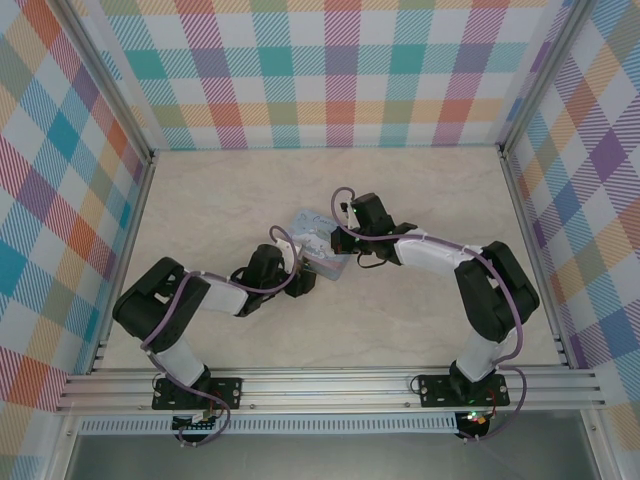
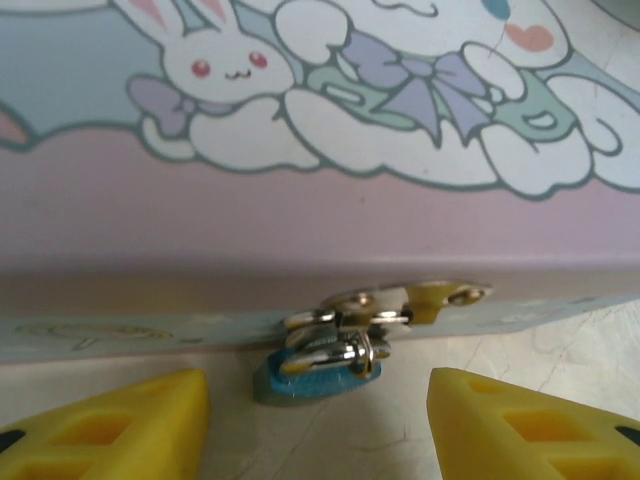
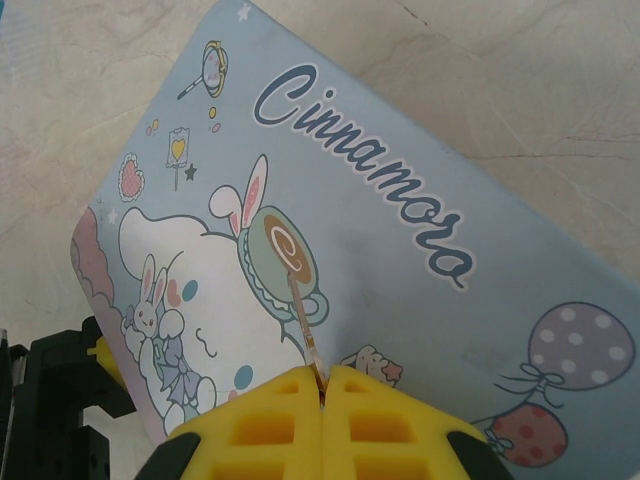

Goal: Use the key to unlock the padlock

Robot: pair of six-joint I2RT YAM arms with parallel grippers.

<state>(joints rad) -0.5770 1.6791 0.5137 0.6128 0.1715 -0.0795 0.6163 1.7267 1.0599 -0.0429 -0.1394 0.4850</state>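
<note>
The padlock (image 2: 318, 378) hangs on the metal clasp (image 2: 380, 308) at the front edge of the tin box (image 2: 300, 210), and its blue body lies on the desk (image 2: 400, 430); the left tool (image 2: 316, 395) is wide, with one yellow finger at each side of the padlock, both apart from it; the right tool (image 3: 322, 380) is closed on the key (image 3: 303, 325); the thin shaft of the key stands out from between the fingers, seen against the lid of the box.

padlock (image 2: 315, 378): shiny metal shackle | key (image 3: 305, 330): metal | tin (image 3: 480, 330): smooth printed finish | table (image 1: 420, 200): matt, stone-look
</note>
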